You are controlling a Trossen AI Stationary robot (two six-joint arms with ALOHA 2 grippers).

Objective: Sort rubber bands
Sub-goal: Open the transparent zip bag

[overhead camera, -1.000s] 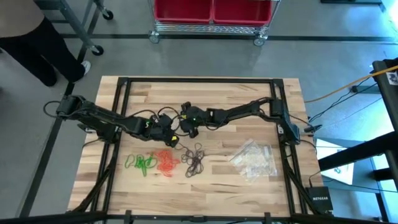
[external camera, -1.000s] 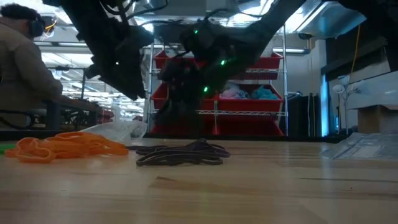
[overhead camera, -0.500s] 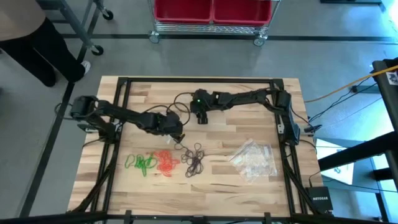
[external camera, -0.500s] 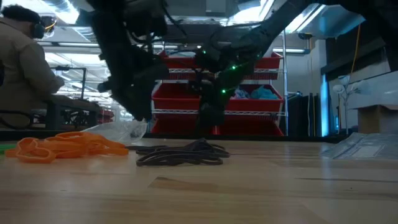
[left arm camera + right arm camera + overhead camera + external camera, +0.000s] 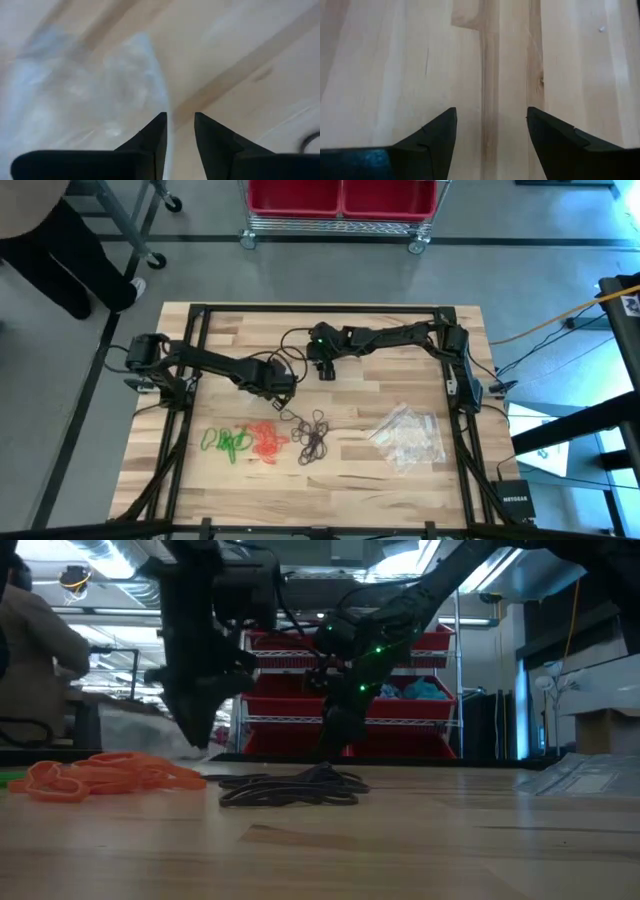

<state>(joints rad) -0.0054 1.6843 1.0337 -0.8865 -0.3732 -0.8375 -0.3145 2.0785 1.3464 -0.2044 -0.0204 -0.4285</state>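
Three heaps of rubber bands lie on the wooden table toward its near edge: green, orange-red and black. My left gripper points steeply down just beyond the orange and black heaps, its fingers a narrow gap apart. A clear plastic bag lies blurred beside it, one edge running to a fingertip. My right gripper stands open over bare wood farther back, with nothing between its fingers. My left gripper has the clear bag's edge running up to the inner side of one fingertip, and bare wood shows in the gap between the fingers. I cannot tell whether the finger touches the bag.
A heap of clear plastic bags lies at the near right of the table. Black frame rails run round the table top. Beyond the far edge stand red bins on a wire shelf. A person stands at the far left.
My right gripper has drawn away from my left one, toward the table's far right, and now holds still over bare wood. My left gripper has moved down and a little toward the left edge and tipped from a slant to pointing steeply down. The clear bag beside it has shifted and shows blurred.
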